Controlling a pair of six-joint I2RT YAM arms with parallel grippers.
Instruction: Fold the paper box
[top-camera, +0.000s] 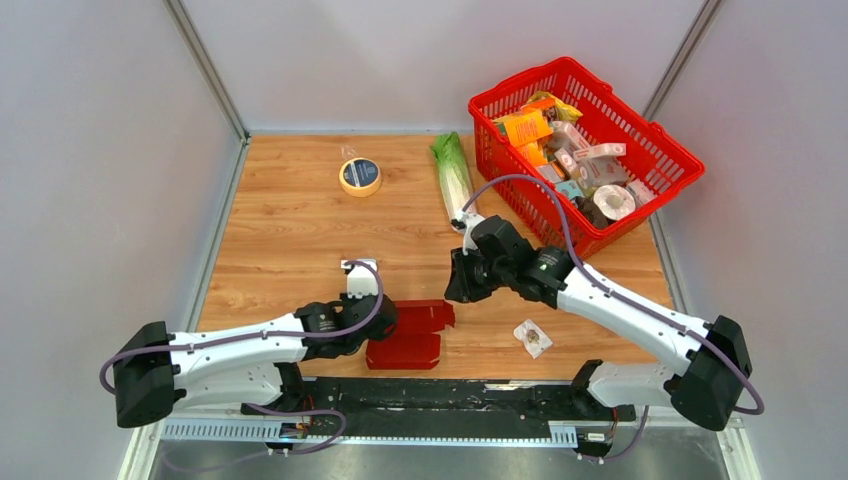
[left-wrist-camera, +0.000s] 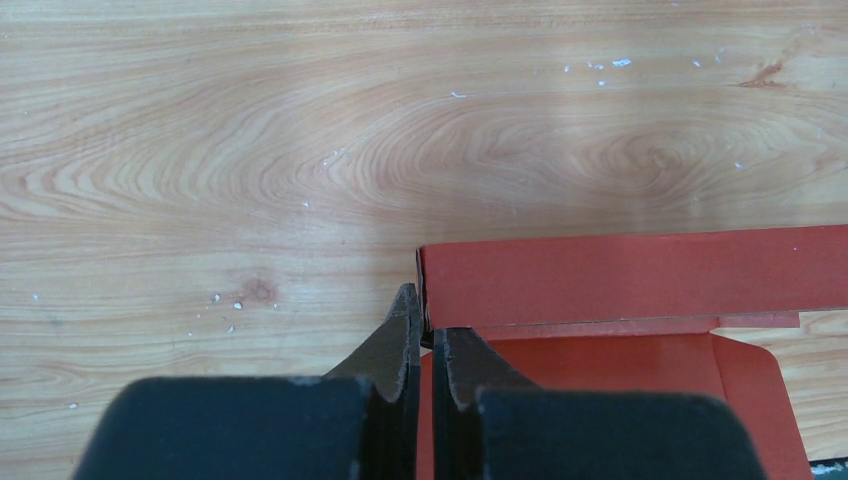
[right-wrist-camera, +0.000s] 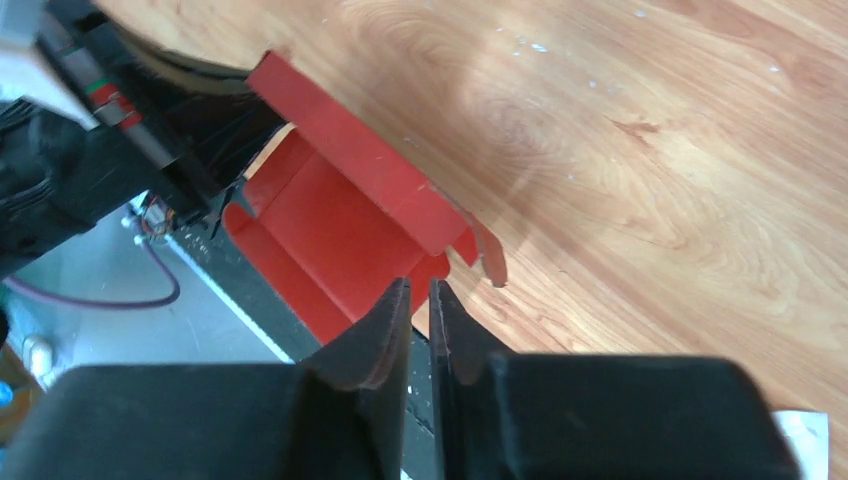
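Where the left gripper (left-wrist-camera: 428, 318) bites: fingers pressed together on the left end of the paper box (left-wrist-camera: 620, 275), at the corner where its raised long wall stops.
Right gripper (right-wrist-camera: 417, 290): fingers drawn almost together, only a slit between them and nothing in it; it hangs above the box's right end, apart from the card.
Box position: at the near edge of the table (top-camera: 290, 230), between the two arms; floor panel flat, one long wall upright, end flaps loose.
Likely handling: thin card, very light, probably springy at the creases and quick to slide on the smooth wood; a hard squeeze would likely dent it.
Where to hold: by a flap or wall edge close to its crease, one end pinned while the other is pushed over.
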